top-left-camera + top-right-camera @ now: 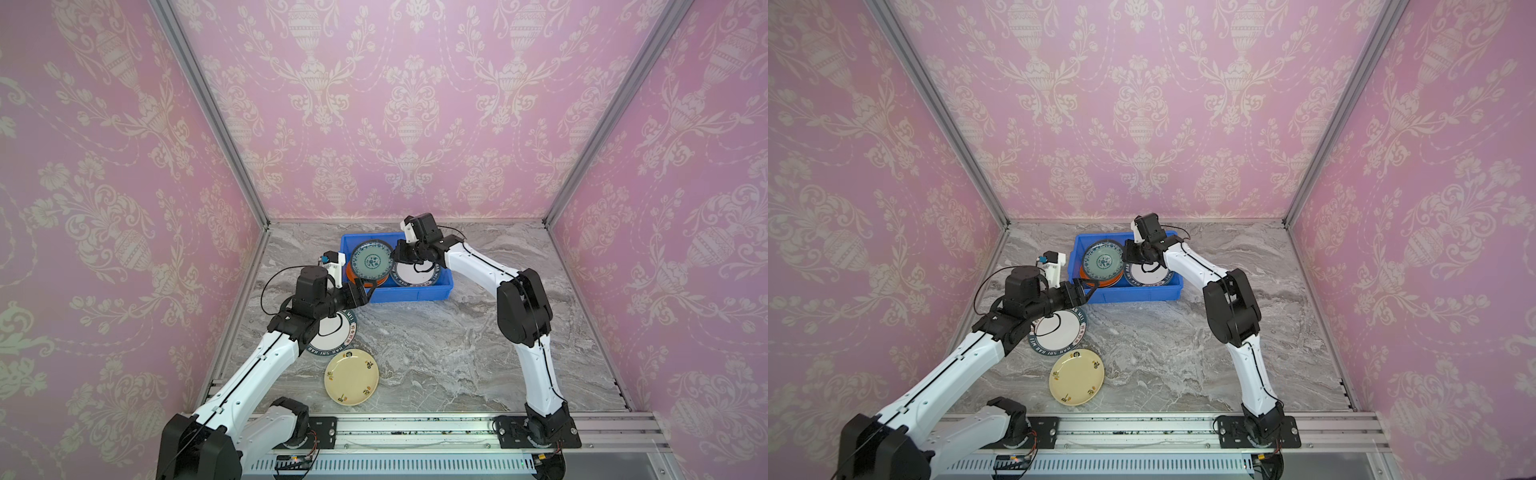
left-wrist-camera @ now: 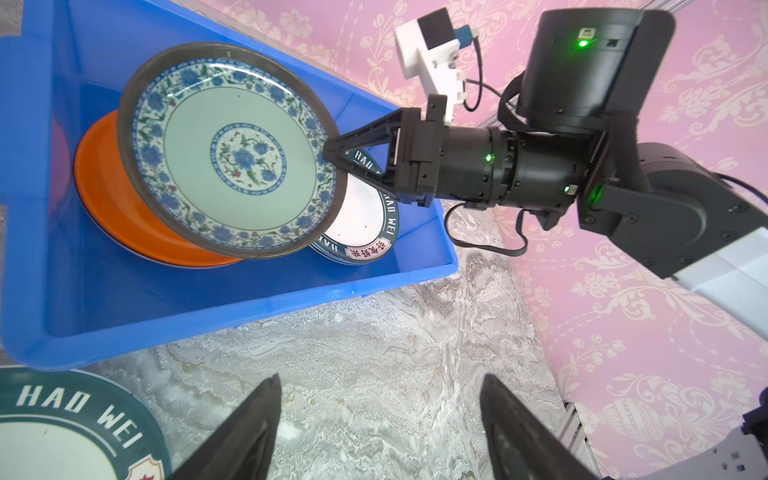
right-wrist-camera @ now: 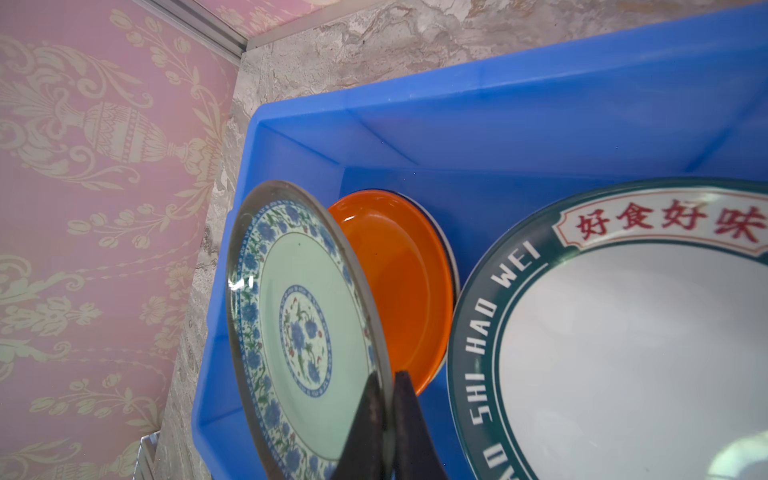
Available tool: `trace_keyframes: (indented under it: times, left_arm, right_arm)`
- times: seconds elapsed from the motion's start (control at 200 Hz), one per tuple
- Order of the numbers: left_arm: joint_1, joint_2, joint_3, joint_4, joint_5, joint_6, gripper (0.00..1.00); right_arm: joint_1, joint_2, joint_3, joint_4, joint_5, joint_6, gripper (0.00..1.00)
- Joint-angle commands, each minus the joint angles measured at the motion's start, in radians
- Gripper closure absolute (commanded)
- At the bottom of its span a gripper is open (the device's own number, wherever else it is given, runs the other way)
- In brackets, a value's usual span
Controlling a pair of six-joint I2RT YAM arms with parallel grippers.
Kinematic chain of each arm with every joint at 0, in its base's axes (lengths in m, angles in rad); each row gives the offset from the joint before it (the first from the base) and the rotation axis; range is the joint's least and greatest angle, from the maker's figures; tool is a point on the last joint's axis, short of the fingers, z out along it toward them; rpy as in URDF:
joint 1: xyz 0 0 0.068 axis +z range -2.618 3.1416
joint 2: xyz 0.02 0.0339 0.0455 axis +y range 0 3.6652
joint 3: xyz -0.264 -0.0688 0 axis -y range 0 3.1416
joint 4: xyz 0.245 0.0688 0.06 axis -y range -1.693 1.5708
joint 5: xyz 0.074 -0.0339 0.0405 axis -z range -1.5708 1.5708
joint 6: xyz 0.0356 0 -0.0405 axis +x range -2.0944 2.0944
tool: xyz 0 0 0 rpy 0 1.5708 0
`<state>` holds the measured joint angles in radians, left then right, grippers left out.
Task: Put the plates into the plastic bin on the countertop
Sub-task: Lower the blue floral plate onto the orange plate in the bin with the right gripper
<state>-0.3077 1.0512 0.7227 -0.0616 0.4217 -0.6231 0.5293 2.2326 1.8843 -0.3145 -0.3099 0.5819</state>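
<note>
Right wrist view: teal patterned plate (image 3: 299,328) is clamped at its rim by the right gripper (image 3: 388,376), jaws pinched nearly together, plate tilted over the orange plate (image 3: 399,286) inside the blue plastic bin (image 3: 498,104). White HAO WEI lettered plate (image 3: 623,332) is seen in the bin just beside the pincer. Left gripper (image 2: 381,379) is held wide and empty, just outside the bin wall above the countertop (image 2: 374,332). Behind it, under its arm, a second lettered plate (image 1: 334,338) is seen on the countertop, cream plate (image 1: 351,377) just beside that.
</note>
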Motion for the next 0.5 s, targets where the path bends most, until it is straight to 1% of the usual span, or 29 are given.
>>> trace_keyframes:
  times: [0.0, 0.22, 0.46, 0.495]
  left_arm:
    - [0.005, -0.002, -0.016, 0.04, 0.019, -0.011, 0.23]
    - [0.005, -0.032, -0.028, -0.019, -0.01, 0.014, 0.23]
    - [0.005, -0.05, -0.042, -0.036, -0.038, 0.025, 0.23]
    - [0.006, -0.049, -0.042, -0.039, -0.04, 0.026, 0.23]
  right_arm:
    - [0.015, 0.034, 0.049, 0.028, -0.008, 0.049, 1.0]
    - [0.015, 0.104, 0.105, 0.031, -0.014, 0.08, 1.0]
    - [0.018, 0.16, 0.158, 0.02, -0.009, 0.101, 1.0]
    - [0.019, 0.166, 0.166, 0.012, -0.004, 0.098, 0.99]
